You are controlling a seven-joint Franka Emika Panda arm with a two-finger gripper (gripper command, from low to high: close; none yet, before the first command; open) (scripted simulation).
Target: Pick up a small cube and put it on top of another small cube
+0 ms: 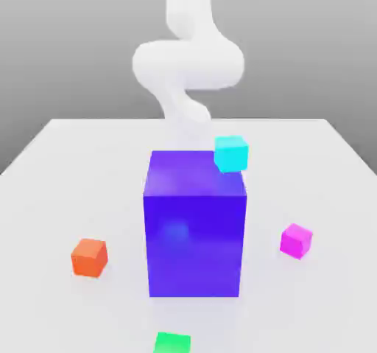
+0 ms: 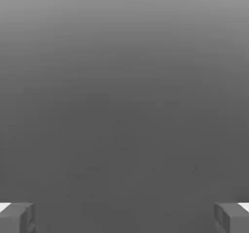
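On white table (image 1: 59, 160), centre: big blue-purple block (image 1: 195, 233), upright. Small cyan cube (image 1: 231, 153) at block's upper far corner, toward exterior view's right; resting on top or behind it, cannot tell. Small magenta-pink cube (image 1: 296, 240) on table toward exterior view's right of block, apart. Orange cube (image 1: 89, 257) toward left, apart. Green cube (image 1: 172, 343) near front edge. White arm (image 1: 188, 64) behind block. Gripper (image 2: 124, 217): fingers (image 2: 17, 217) spread wide apart, nothing between.

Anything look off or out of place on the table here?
Mainly the cyan cube: it sits tilted at the big blue-purple block's upper corner, on the exterior view's right. The pink, orange and green cubes lie unremarkably.
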